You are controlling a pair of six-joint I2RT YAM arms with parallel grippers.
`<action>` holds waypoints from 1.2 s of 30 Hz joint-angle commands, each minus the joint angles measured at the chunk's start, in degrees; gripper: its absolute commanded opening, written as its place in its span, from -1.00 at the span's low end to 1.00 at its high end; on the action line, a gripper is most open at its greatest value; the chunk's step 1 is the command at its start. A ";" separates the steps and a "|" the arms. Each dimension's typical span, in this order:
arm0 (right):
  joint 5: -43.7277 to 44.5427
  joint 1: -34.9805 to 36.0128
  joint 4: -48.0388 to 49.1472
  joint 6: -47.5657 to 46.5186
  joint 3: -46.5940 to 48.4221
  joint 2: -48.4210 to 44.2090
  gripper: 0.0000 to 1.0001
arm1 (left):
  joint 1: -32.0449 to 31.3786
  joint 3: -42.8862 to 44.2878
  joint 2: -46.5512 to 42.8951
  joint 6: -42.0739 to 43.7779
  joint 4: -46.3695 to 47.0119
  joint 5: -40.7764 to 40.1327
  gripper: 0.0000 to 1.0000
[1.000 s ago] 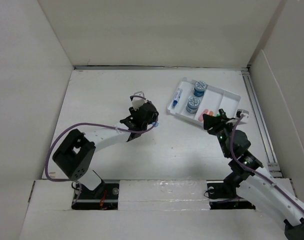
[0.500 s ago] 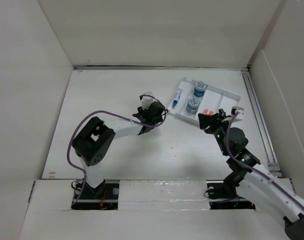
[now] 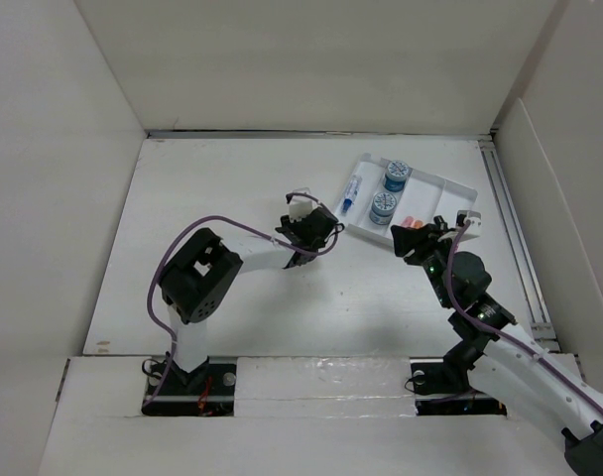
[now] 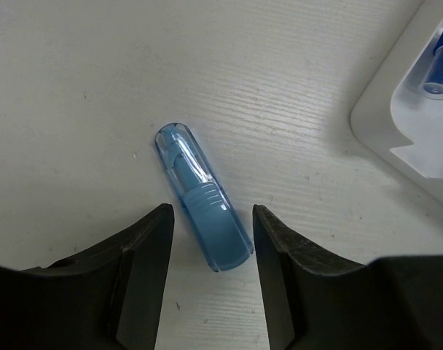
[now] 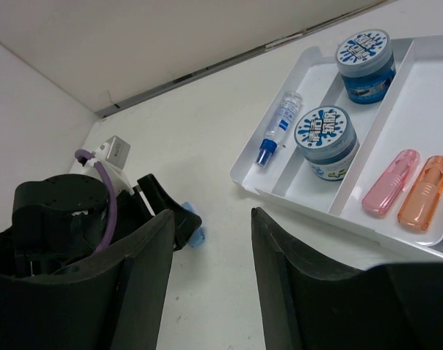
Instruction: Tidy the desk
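A translucent blue capsule-shaped case (image 4: 202, 197) lies flat on the white desk (image 3: 212, 188). My left gripper (image 4: 213, 217) is open and low over it, with its near end between the two fingers and not touched by either. In the top view the left gripper (image 3: 315, 230) is just left of the white compartmented tray (image 3: 458, 190). In the right wrist view the capsule (image 5: 194, 227) peeks out beside the left gripper's finger. My right gripper (image 5: 210, 219) is open and empty, raised above the desk near the tray's front edge (image 3: 413, 240).
The tray (image 5: 309, 198) holds two blue-lidded jars (image 5: 326, 138), a small dropper bottle with a blue cap (image 5: 277, 128), a pink capsule (image 5: 390, 182) and an orange capsule (image 5: 424, 191). White walls surround the desk. A metal rail (image 3: 510, 228) runs along the right side.
My left arm has swung right, bringing its gripper close to the tray's left corner. My right gripper has shifted slightly back towards the tray.
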 commanded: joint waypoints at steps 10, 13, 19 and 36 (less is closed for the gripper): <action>0.80 0.48 2.89 -0.68 2.63 -0.29 0.04 | 0.11 1.53 1.59 0.38 -0.84 -1.86 -0.31; 0.81 0.48 2.98 -0.50 2.80 -0.20 0.04 | 0.11 0.92 1.24 0.29 -0.84 -2.47 -0.60; 1.25 0.48 3.16 -0.42 2.45 -0.73 0.04 | 0.11 -1.18 -1.31 0.21 -0.49 -2.03 -0.90; 4.05 0.48 2.11 0.37 1.14 -4.24 0.01 | -7.35 3.81 -9.93 8.81 11.27 10.17 -1.00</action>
